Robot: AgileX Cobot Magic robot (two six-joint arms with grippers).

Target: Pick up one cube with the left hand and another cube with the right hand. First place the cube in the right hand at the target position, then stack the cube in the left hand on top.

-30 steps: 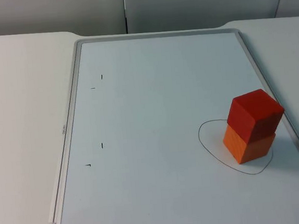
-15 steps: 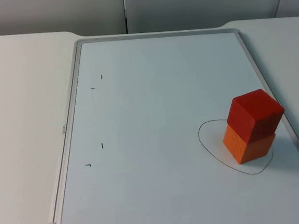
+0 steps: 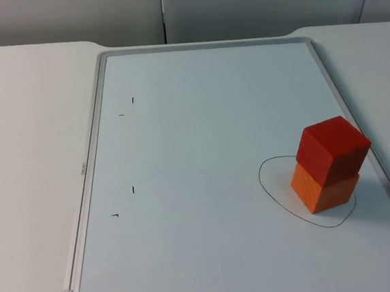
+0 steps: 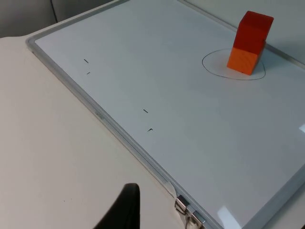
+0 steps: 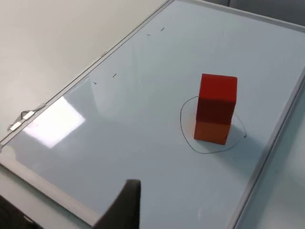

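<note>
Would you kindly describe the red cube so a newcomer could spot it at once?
Find the whiteboard lying on the table, then the hand-drawn oval near its right edge. Two cubes are stacked there; the red cube is the upper one, resting on the orange cube.

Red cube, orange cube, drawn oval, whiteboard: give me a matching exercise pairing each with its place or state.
Things:
1. red cube
2. orange cube
3. drawn oval
4. whiteboard

Places or states:
A. lies flat on the white table, framed in grey
B. top of the stack
C. rests on the board inside the outline
D. pen line ringing the stack's base

Pairs: 1-B, 2-C, 3-D, 4-A
</note>
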